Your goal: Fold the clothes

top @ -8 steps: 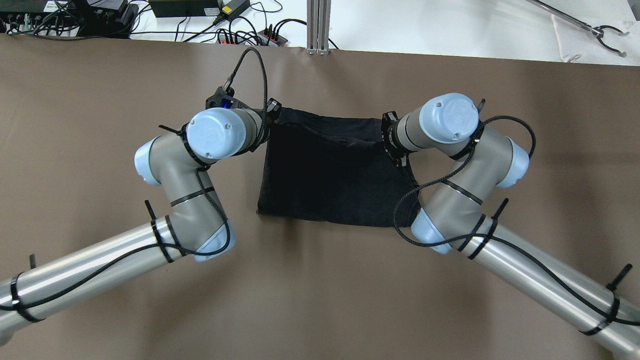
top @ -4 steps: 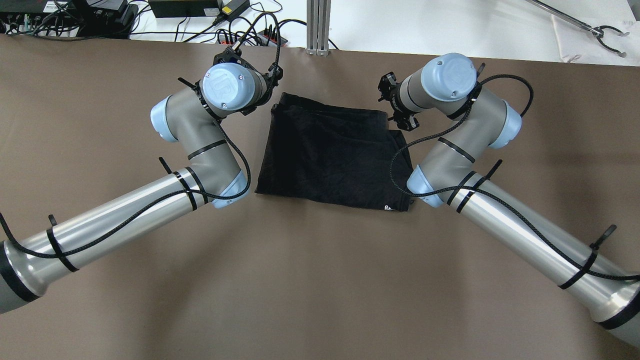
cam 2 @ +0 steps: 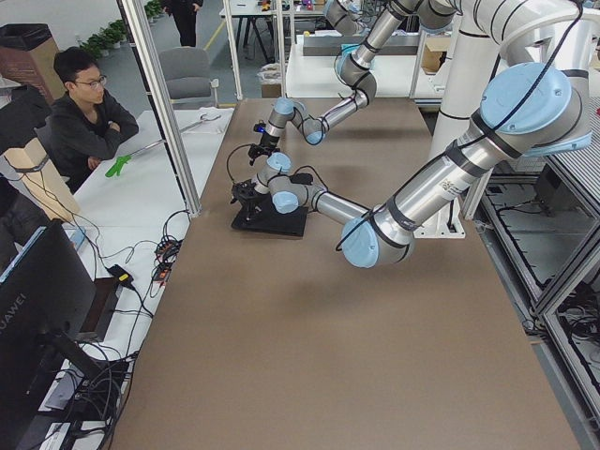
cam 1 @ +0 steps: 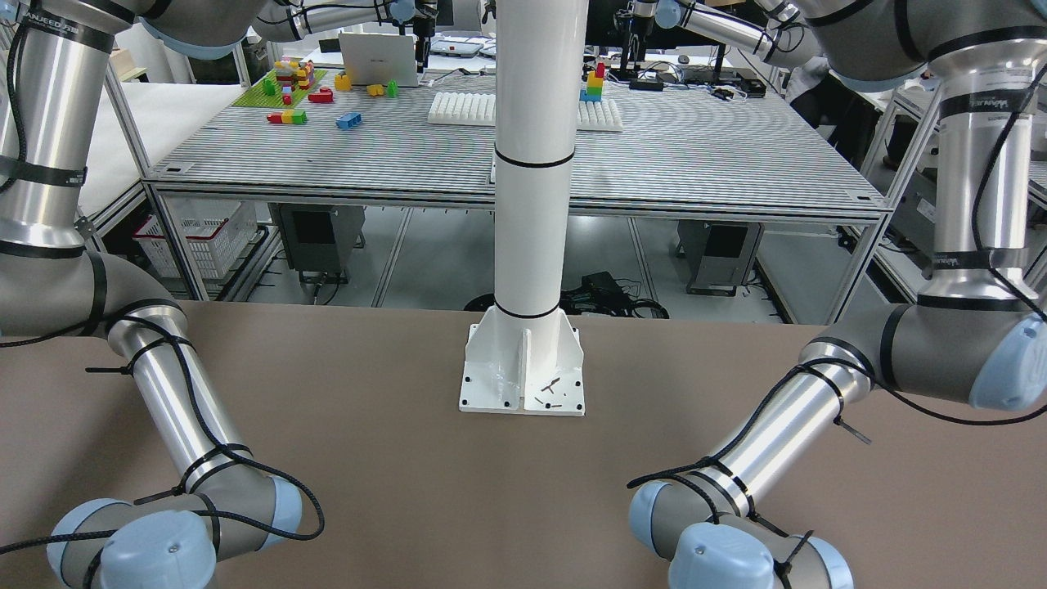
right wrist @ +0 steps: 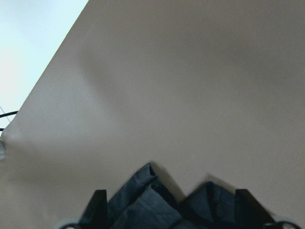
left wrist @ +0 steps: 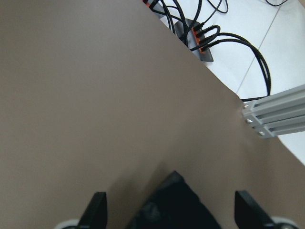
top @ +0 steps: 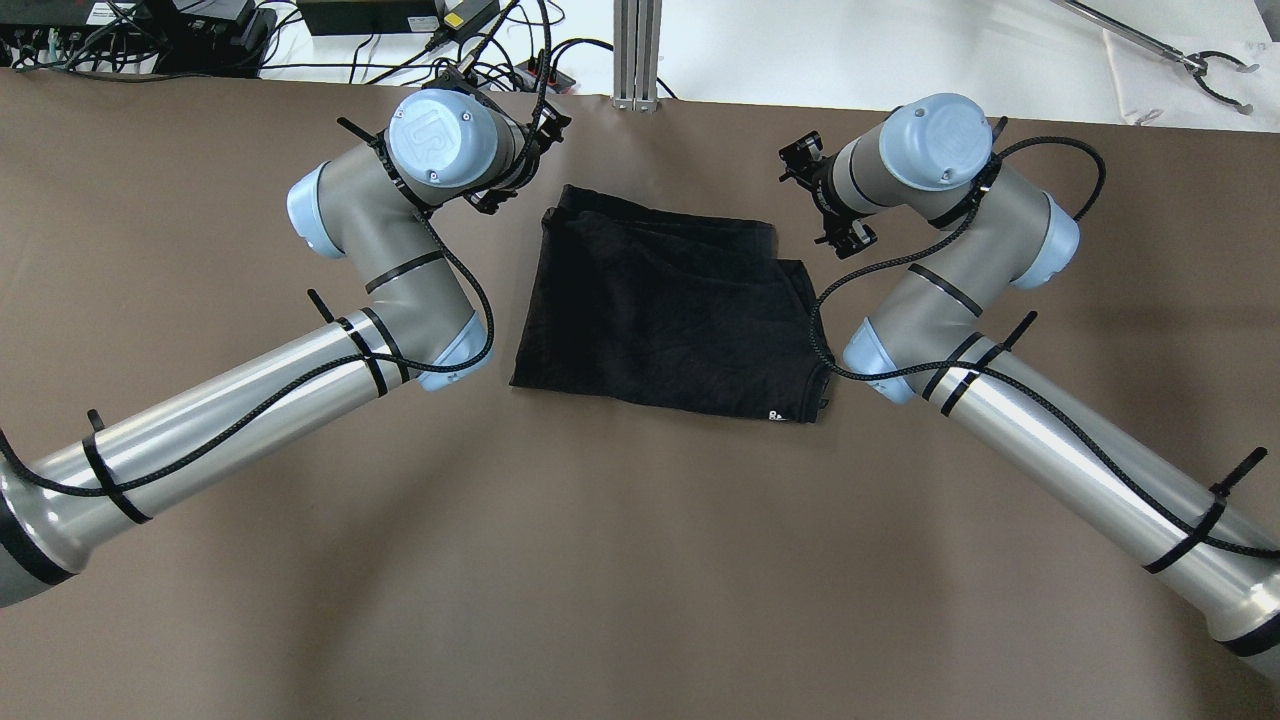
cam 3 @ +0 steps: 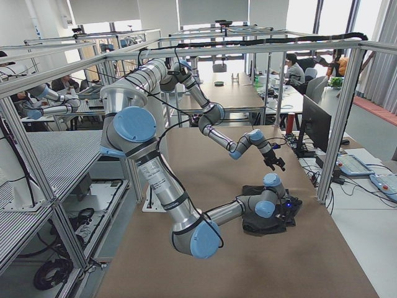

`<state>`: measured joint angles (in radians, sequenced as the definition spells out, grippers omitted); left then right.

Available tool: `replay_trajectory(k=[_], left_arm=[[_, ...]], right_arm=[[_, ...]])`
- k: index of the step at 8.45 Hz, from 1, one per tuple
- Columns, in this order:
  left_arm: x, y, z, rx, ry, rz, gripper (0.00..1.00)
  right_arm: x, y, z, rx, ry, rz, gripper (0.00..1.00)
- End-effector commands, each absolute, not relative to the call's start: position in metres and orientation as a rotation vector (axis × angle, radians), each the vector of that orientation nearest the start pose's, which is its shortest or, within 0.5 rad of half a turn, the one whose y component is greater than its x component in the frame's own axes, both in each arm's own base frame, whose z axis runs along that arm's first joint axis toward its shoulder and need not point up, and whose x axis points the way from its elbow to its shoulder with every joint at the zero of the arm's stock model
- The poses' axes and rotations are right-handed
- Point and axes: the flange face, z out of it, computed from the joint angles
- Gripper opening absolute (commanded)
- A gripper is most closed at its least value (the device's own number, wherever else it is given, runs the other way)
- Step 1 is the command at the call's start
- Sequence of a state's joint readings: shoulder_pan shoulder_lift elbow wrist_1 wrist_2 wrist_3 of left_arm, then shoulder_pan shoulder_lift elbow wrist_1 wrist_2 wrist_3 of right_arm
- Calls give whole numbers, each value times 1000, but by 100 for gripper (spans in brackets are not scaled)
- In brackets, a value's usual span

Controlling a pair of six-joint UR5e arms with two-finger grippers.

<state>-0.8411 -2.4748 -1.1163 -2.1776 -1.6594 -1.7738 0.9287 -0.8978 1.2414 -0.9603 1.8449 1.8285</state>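
Note:
The clothes are one black garment (top: 665, 310) lying flat and folded on the brown table (top: 640, 560), with a small white label at its near right corner. My left gripper (top: 525, 160) hovers open just past the garment's far left corner (left wrist: 176, 202), its fingers (left wrist: 97, 212) wide apart with nothing between them. Off the far right corner, my right gripper (top: 825, 198) is open too; two dark fabric corners (right wrist: 147, 198) show low between its fingers (right wrist: 248, 207). The garment also shows in the side views (cam 2: 277, 217) (cam 3: 260, 220). It does not show in the front-facing view.
An aluminium post (top: 637, 55) and a power strip with cables (top: 500, 70) sit along the table's far edge. The white pole (cam 1: 532, 164) stands on its base plate (cam 1: 523, 368) at the robot's side. A person (cam 2: 89, 103) sits beyond the far edge.
Both grippers were at the garment's far corners with that edge raised. They have let go, moved farther away and apart, and the garment now lies flat.

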Motion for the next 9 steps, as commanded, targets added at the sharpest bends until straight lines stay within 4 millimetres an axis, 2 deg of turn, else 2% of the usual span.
replay_trajectory(k=[1, 2, 3, 4, 5, 6, 7, 8, 9], left_arm=[[355, -671, 290, 324, 896, -720, 94], [292, -649, 336, 340, 841, -678, 94], [245, -619, 385, 393, 760, -525, 94], [189, -592, 430, 422, 682, -450, 94], [148, -564, 470, 425, 612, -386, 94], [110, -538, 501, 435, 543, -309, 94], [90, -522, 526, 433, 485, -238, 94], [65, -513, 545, 435, 435, -178, 94], [39, -498, 571, 446, 386, -94, 94]], right_arm=[[-284, -682, 413, 112, -950, 815, 94], [-250, -680, 449, 151, -897, 758, 94], [-210, -677, 485, 208, -834, 665, 94], [-166, -666, 530, 270, -749, 516, 94], [-121, -658, 563, 316, -680, 409, 94], [-79, -637, 604, 332, -614, 314, 94], [-38, -614, 639, 356, -548, 185, 94], [6, -603, 655, 384, -500, 110, 94], [28, -589, 669, 398, -469, 46, 94]])
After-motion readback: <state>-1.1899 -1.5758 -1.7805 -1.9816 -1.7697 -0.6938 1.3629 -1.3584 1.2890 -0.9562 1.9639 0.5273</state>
